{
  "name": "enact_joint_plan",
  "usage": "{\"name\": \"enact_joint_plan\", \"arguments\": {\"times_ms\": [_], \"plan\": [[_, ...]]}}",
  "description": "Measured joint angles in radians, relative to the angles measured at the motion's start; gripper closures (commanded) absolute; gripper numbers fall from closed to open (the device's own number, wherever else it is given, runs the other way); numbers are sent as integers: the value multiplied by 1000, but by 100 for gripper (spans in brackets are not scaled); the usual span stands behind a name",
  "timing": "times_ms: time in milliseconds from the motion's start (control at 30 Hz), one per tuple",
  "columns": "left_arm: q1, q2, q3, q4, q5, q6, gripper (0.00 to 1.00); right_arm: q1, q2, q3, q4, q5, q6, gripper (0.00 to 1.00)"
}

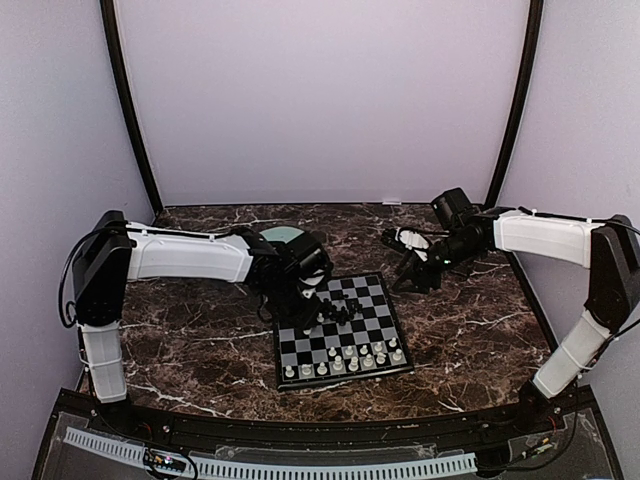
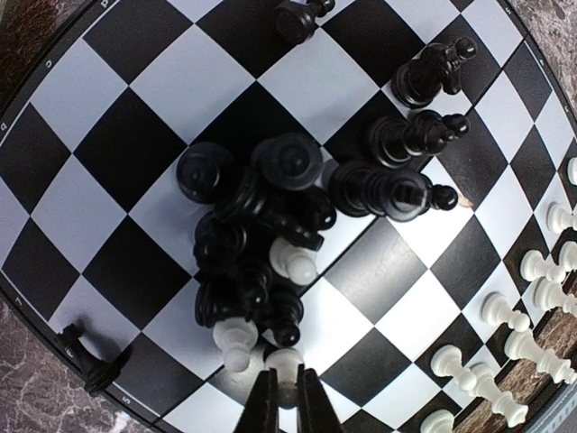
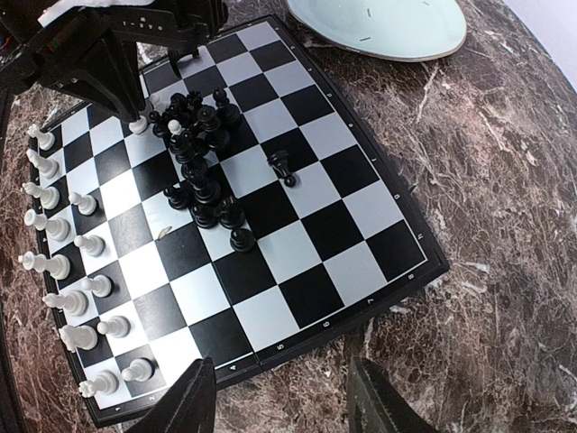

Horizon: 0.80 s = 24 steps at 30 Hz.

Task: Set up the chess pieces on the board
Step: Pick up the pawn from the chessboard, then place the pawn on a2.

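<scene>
The chessboard (image 1: 372,300) lies at the table's middle; it also shows in the left wrist view (image 2: 108,144) and the right wrist view (image 3: 306,244). A heap of black pieces (image 2: 261,225) with a few white ones lies on its centre, also in the overhead view (image 1: 335,310) and the right wrist view (image 3: 198,153). White pieces (image 1: 345,360) stand in two rows along the near edge. My left gripper (image 2: 287,372) is shut on a white pawn (image 2: 287,359) at the heap's edge. My right gripper (image 3: 279,365) is open and empty over the board's right rim.
A pale green plate (image 1: 285,236) sits behind the board, partly under the left arm, and shows in the right wrist view (image 3: 379,23). One black piece (image 2: 86,356) lies on the board's rim.
</scene>
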Motion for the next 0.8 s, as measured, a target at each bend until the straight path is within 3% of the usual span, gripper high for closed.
{"name": "enact_joint_plan", "arguments": {"times_ms": [467, 800], "plan": [[0, -227, -130, -46, 2, 13, 98, 0, 0, 0, 0, 3, 0, 48], [-23, -253, -214, -55, 54, 36, 98, 14, 5, 0, 0, 11, 0, 48]]}}
